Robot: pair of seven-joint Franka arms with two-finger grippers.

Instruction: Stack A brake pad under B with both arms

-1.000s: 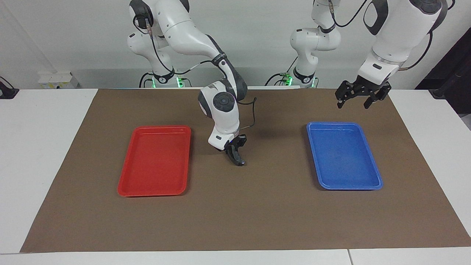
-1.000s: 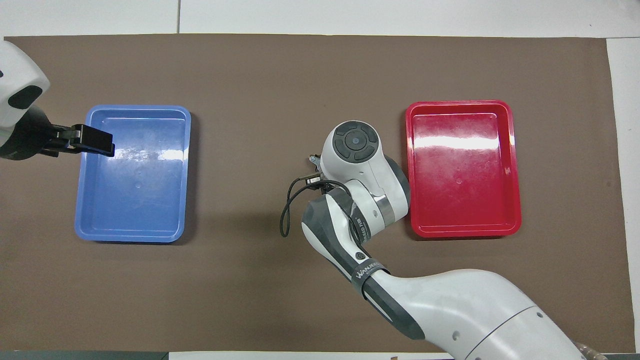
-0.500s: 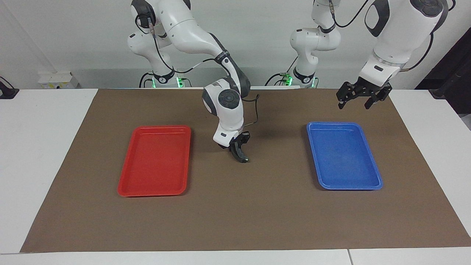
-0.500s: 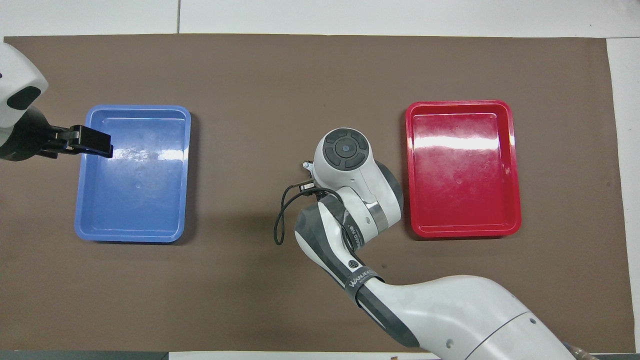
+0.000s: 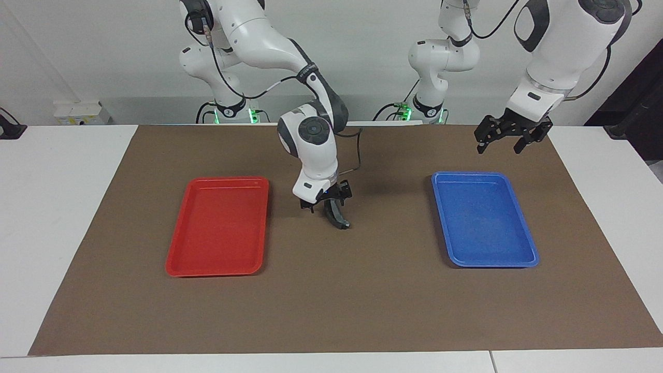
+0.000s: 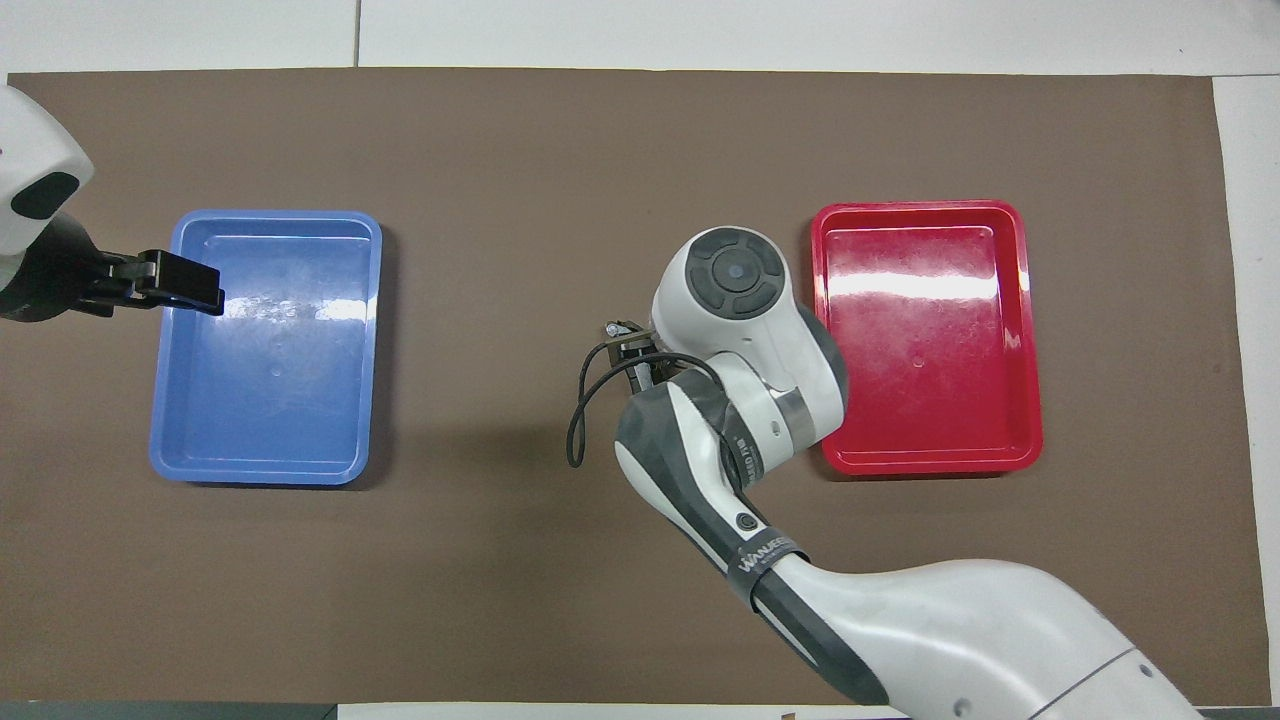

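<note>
One dark, curved pad with a grey edge (image 5: 337, 215) shows at the middle of the brown mat, between the two trays. It looks like B, the crescent pad. The short A pad does not show apart from it; I cannot tell whether it lies under B. My right gripper (image 5: 327, 203) is directly over the pad's upper end and is open a few centimetres above it. In the overhead view the right arm's wrist (image 6: 735, 300) partly hides both gripper and pad. My left gripper (image 5: 505, 140) is open and empty in the air over the blue tray's left edge; it also shows in the overhead view (image 6: 185, 283).
An empty red tray (image 5: 178, 259) lies toward the right arm's end, close beside the right wrist. An empty blue tray (image 5: 523, 248) lies toward the left arm's end. The brown mat (image 5: 331, 300) covers most of the white table.
The right gripper has opened and risen, while the pad's lower tip has stayed where it was. The left arm has barely moved.
</note>
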